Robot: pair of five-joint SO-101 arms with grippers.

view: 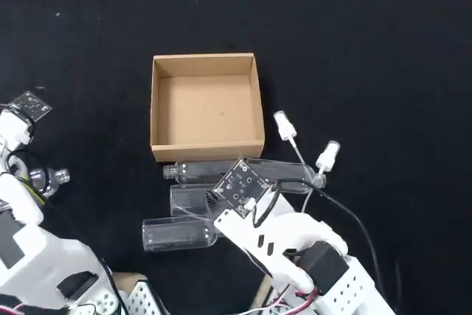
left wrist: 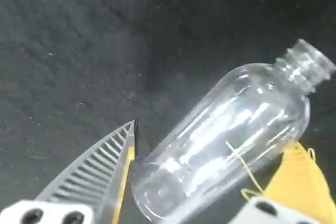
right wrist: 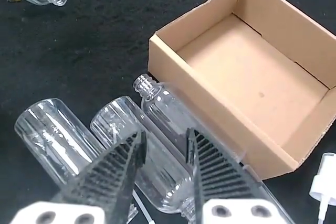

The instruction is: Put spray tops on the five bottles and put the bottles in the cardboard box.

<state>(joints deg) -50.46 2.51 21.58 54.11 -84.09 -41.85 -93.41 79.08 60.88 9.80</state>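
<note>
The open cardboard box (view: 206, 108) stands mid-table with nothing in it. Against its near wall lies a clear bottle (view: 203, 172) without a top, and another (view: 291, 175) lies in line with it. Two more lie nearer, one (view: 193, 198) beside the other (view: 179, 234). Two white spray tops (view: 285, 127) (view: 327, 156) lie right of the box. My right gripper (right wrist: 165, 136) hovers open just above the bottle (right wrist: 168, 114) by the box wall (right wrist: 210, 103). At the far left, my left gripper (left wrist: 214, 137) is shut on a capless bottle (left wrist: 231, 135) (view: 48, 179).
The black cloth (view: 369, 57) covers the whole table, with free room behind and right of the box. A spray top (right wrist: 323, 182) lies past the box corner. The right arm's cable (view: 346, 212) trails near the spray tops.
</note>
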